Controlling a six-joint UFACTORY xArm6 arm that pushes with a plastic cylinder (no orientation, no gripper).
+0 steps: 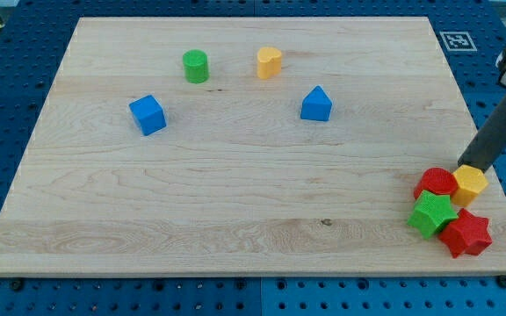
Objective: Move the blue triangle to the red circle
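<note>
— Where is my tip point(460, 166) sitting?
— By the yellow block point(470, 183), near the red circle point(436, 183). It is just a rod, no gripper.
— And the blue triangle point(316, 104)?
— It is waiting far off, up toward the view's middle on the desk point(235, 211).

open board between blue triangle point(316, 104) and red circle point(436, 183), yellow block point(470, 182) crowding the circle
</note>
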